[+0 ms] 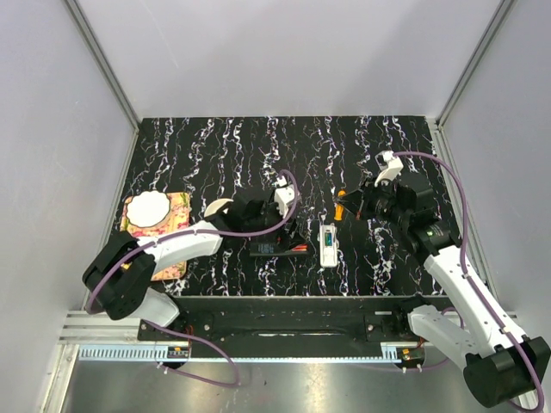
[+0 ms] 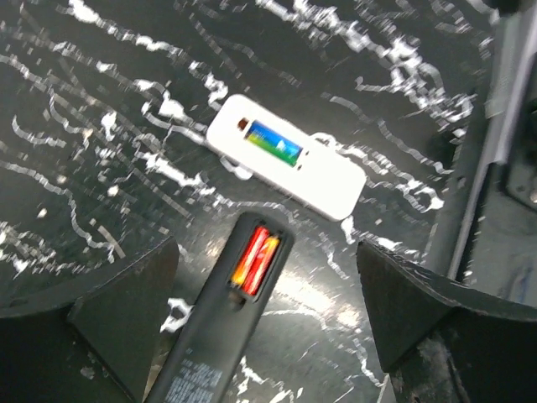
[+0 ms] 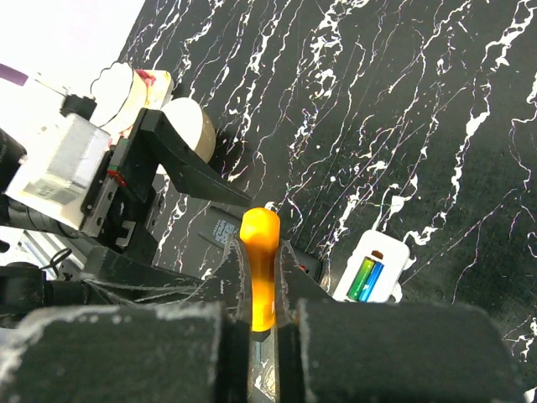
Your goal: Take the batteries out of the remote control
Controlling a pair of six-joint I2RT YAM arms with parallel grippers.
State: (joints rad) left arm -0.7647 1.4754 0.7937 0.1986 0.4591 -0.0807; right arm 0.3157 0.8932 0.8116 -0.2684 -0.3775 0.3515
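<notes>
Clenched on the orange stick (image 3: pixel 260 239), right fingers (image 3: pixel 289 270) hover near the white remote control (image 3: pixel 390 254) at lower right. Released, left fingers (image 2: pixel 126 311) hang over a black handset (image 2: pixel 214 344). Green and blue batteries (image 3: pixel 365 279) sit in the slot. Judgement: prying not begun; next, tip under one battery end.

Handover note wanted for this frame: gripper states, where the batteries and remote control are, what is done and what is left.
The left gripper has its jaws open and empty, over a black remote that lies next to the white one.
The right gripper is shut on the orange stick, whose tip is clear of the remote control.
The remote control lies flat on the table, slot facing up.
The batteries, green and blue, both sit in the slot.
Done: nothing unloaded.
Left: lever both out, likely with the stick.
</notes>
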